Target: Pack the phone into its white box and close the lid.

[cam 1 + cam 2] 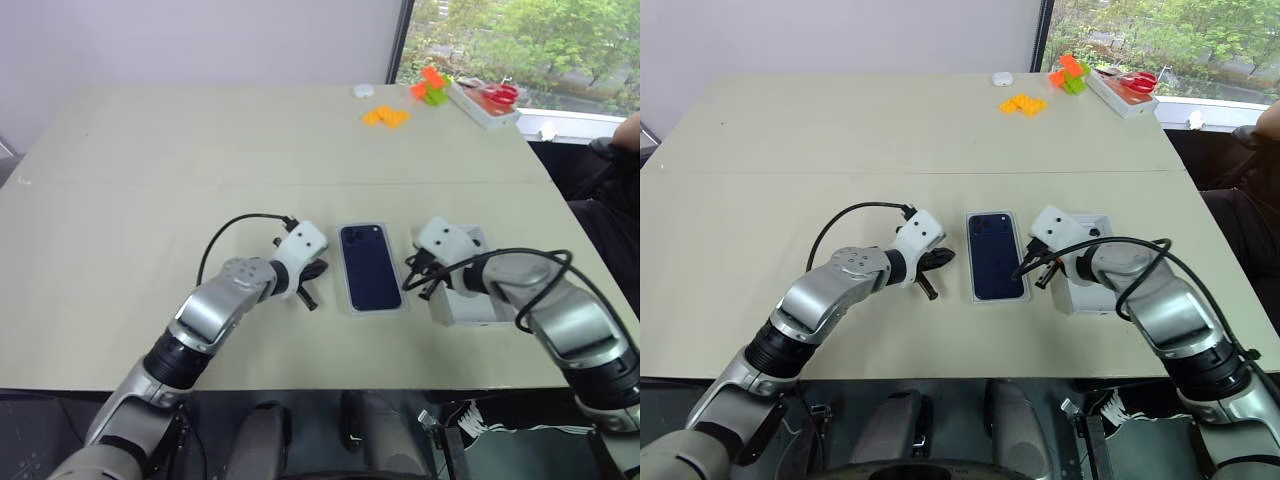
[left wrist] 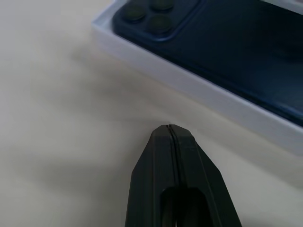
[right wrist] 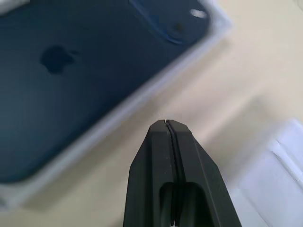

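Navy phone (image 1: 370, 265) is lying back-up inside the white box (image 1: 349, 296) at frame centre, but packing isn't done. Left gripper (image 1: 930, 277) and right gripper (image 1: 1039, 273), both pressed together and empty, are flanking it. Lid (image 1: 470, 309) is waiting centre-right, uncovered.

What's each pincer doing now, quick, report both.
Left pincer: closed, empty, beside the white box.
Right pincer: closed, empty, between box and lid.

Soft daylight from the window (image 1: 520, 40) beyond the tabletop's (image 1: 200, 150) far right corner; faint shadows, wrist views blurred.
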Action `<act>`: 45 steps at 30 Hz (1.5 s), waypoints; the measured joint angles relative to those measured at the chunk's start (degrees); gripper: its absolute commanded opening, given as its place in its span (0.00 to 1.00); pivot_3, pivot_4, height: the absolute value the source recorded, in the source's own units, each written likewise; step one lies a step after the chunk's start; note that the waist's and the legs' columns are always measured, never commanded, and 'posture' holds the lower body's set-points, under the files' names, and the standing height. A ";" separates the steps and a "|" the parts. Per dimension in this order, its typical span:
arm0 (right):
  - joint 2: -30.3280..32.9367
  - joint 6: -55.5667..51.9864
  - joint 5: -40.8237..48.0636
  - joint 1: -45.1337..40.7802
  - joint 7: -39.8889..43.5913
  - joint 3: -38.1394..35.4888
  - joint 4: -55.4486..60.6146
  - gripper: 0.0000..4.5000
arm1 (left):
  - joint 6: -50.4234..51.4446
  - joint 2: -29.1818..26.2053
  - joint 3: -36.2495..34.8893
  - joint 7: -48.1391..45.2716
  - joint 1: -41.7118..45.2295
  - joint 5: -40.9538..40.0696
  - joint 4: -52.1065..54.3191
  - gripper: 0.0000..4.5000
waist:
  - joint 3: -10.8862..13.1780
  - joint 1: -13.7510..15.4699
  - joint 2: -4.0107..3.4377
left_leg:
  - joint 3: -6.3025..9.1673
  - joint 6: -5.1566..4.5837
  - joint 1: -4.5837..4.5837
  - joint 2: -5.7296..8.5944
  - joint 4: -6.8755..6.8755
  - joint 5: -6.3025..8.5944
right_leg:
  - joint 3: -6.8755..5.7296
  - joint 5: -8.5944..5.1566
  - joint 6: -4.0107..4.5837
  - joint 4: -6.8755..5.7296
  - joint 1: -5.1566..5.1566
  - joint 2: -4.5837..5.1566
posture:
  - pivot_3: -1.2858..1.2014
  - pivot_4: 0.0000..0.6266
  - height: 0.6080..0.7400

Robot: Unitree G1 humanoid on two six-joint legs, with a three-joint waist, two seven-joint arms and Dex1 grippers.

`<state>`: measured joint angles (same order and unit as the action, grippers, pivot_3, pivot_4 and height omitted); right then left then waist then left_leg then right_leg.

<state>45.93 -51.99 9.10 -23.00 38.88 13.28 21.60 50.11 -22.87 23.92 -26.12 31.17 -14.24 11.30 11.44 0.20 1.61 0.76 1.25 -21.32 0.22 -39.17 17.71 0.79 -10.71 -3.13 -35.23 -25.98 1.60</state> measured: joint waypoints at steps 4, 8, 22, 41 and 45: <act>-0.14 0.21 -0.37 -0.19 0.82 1.32 -0.68 0.00 | 0.39 1.19 0.12 -0.98 0.38 1.15 -0.46 0.01 | 0.00 0.08 0.00 | -0.02 0.00 0.01 0.01 -0.01 0.00 | 0.01 0.06 0.07 0.01 0.01 0.04 | 0.52 0.24 0.89; -0.62 0.52 -0.55 -0.17 1.50 2.19 -0.66 0.00 | 0.64 2.59 0.76 -2.18 0.73 1.66 -0.81 0.01 | 0.00 0.06 0.00 | -0.02 0.00 0.02 0.01 -0.02 0.00 | 0.01 0.06 0.06 0.01 0.02 0.03 | 0.52 0.24 0.89; 2.17 -0.54 -0.27 5.05 3.11 -1.18 3.14 0.00 | -0.61 6.88 2.18 -6.59 4.10 4.00 -6.29 0.01 | -0.03 0.54 -0.01 | 0.00 -0.01 0.03 0.06 -0.04 0.00 | 0.00 0.07 0.04 0.04 0.11 0.08 | 0.52 0.24 0.89; 3.77 -0.64 -0.08 7.44 3.25 -4.24 3.31 0.00 | 0.74 8.36 3.11 -11.20 4.84 4.79 -6.51 0.01 | -0.04 0.38 -0.01 | 0.00 -0.01 0.04 0.05 -0.05 0.01 | 0.01 0.07 0.02 0.03 0.11 0.05 | 0.52 0.24 0.89; 4.38 -0.10 -0.40 7.42 3.82 -4.07 3.31 0.00 | 1.11 8.60 2.39 -11.18 4.67 4.77 -6.34 0.01 | -0.04 0.38 -0.01 | -0.01 -0.01 0.04 0.05 -0.05 0.01 | 0.01 0.07 0.01 0.03 0.11 0.05 | 0.52 0.24 0.89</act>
<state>50.31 -52.09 8.69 -15.59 42.70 9.21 24.91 51.21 -14.27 26.31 -37.30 35.83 -9.47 4.96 11.40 0.58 1.60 0.75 1.24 -21.27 0.27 -39.22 17.72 0.80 -10.64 -3.12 -35.21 -25.87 1.65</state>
